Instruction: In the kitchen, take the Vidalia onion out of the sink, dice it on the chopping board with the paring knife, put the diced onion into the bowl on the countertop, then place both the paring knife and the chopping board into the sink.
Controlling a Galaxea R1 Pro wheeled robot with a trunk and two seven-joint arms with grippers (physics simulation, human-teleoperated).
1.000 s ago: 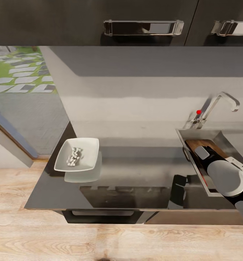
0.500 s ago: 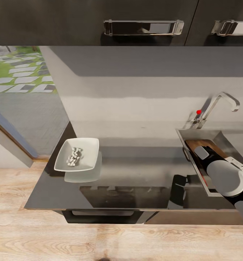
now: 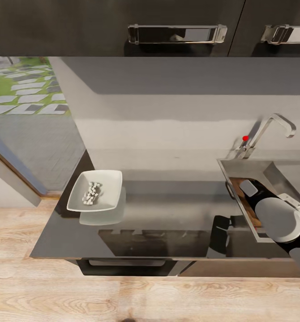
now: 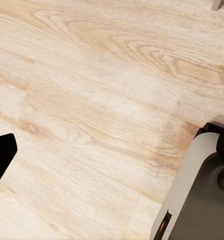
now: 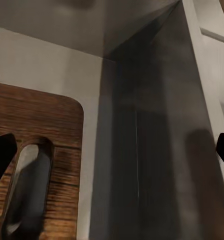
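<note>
The bowl [image 3: 96, 190] of diced onion [image 3: 92, 193] sits at the counter's [image 3: 168, 210] left end, while the right arm [image 3: 275, 219] reaches down into the sink [image 3: 257, 167], its gripper [image 5: 112, 155] spread wide, fingertips apart above the chopping board [image 5: 36, 150] lying inside.

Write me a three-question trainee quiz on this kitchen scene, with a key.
1. True or false: the white bowl on the countertop holds small pale diced pieces.
2. Where is the chopping board now? A) beside the bowl B) down inside the sink C) on the floor
3. Fill in: the tap behind the sink carries a ____ knob.

Key
1. True; the pieces lie in a cluster in the bowl.
2. B; the head view shows a strip of it under the right arm, and the right wrist view shows its slot handle next to the steel wall.
3. Red.
</note>
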